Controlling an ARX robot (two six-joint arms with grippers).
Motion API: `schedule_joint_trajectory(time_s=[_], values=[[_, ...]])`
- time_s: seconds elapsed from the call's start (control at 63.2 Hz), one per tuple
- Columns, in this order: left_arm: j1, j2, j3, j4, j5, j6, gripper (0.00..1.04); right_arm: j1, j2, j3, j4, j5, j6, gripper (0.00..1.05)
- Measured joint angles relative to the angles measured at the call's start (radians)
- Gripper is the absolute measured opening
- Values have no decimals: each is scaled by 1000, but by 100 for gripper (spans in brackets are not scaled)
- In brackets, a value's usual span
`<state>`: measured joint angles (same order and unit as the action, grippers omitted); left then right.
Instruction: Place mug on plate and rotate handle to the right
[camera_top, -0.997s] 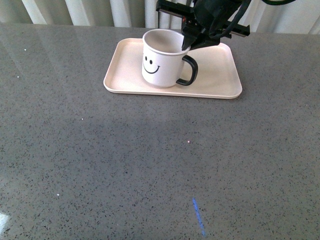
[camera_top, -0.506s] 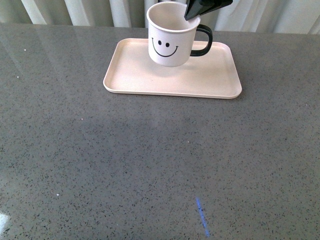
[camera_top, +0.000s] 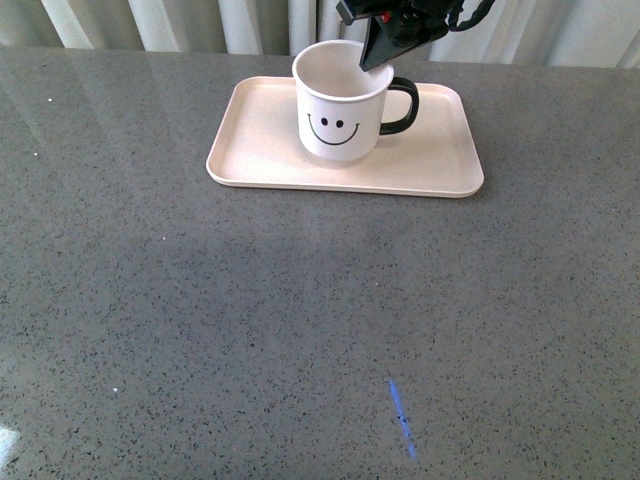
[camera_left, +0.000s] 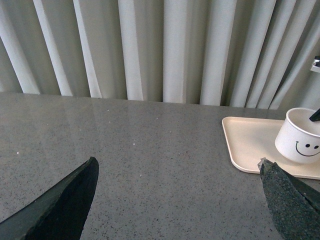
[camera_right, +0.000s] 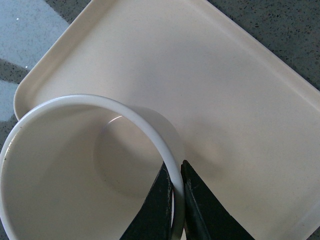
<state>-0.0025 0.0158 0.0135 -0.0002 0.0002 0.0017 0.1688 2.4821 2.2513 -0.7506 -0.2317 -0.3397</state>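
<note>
Front view shows smiley mug (camera_top: 340, 110) on plate (camera_top: 255, 150), handle (camera_top: 402, 106) pointing right, right wrist view reveals right hand (camera_right: 173, 176) pinching its rim, left hand (camera_left: 177, 167) spread open above desk (camera_left: 150, 150)

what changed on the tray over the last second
The white smiley-face mug, held by the right gripper, turned: its face, earlier angled left, now faces the camera, and its black loop handle swung from front-right to right. It rose, then sank again. The gripper stayed shut on the rim; the pale pink-beige rectangular tray stayed put.
</note>
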Motion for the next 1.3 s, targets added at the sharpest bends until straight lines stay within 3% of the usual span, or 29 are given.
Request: schedule_joint_trajectory(time_s=[1.298], values=[[0,0,0,0,0,0,96,1,23,-29,47,32,-48,2]])
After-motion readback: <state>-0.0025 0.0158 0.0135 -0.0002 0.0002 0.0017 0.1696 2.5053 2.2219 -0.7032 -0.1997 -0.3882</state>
